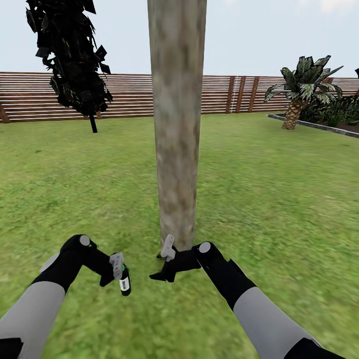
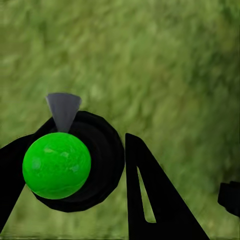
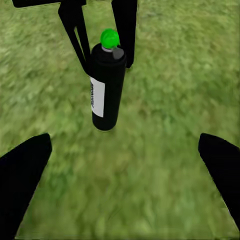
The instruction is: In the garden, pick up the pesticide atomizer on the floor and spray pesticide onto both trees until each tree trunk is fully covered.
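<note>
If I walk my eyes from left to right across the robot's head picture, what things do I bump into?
Black tree → left gripper holding the pesticide atomizer → right gripper → thick tree trunk → palm.

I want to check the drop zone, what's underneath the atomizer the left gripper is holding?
Under the pesticide atomizer, held off the ground by the left gripper, lies only blurry green grass lawn. The patch straight below the bottle is hidden by its body.

Head view faces tree trunk (image 1: pixel 177 124); wrist views close, sharing pesticide atomizer (image 3: pixel 106 85).
</note>
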Available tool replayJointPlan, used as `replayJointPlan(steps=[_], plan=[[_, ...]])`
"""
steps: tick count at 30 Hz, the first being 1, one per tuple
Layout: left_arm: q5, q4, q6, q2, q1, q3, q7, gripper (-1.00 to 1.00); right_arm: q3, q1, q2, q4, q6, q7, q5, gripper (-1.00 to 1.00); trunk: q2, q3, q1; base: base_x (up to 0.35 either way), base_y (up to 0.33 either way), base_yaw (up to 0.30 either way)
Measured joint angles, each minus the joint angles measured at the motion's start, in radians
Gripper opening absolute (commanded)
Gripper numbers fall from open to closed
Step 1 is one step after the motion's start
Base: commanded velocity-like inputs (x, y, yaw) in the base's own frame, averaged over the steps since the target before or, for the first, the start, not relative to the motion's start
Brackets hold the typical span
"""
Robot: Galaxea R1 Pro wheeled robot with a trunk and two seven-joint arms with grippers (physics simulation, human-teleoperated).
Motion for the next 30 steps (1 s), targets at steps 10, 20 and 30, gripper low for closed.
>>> replayJointPlan(steps=[10, 20, 30], plan=[[0.004, -0.003, 0.019, 0.026, 0.019, 0.022, 0.193, -1.0, -0.013, 0.005, -0.015, 0.05, -0.006, -0.026, -0.001, 1.0, 0.0, 0.0, 0.0, 0.0, 0.0, 0.0], [0.027, 0.162, 0.115, -0.015, 0.033, 0.248, 0.505, -1.0, -0.467, 0.165, -0.125, 0.238, -0.277, -0.535, -0.005, 1.0, 0.0, 0.0, 0.0, 0.0, 0.0, 0.0], [0.288, 0.47, 0.086, -0.097, 0.036, 0.276, 1.144, -1.0, -1.008, 0.406, -0.189, 0.259, -0.649, -0.621, -0.004, 1.0, 0.0, 0.0, 0.0, 0.0, 0.0, 0.0]])
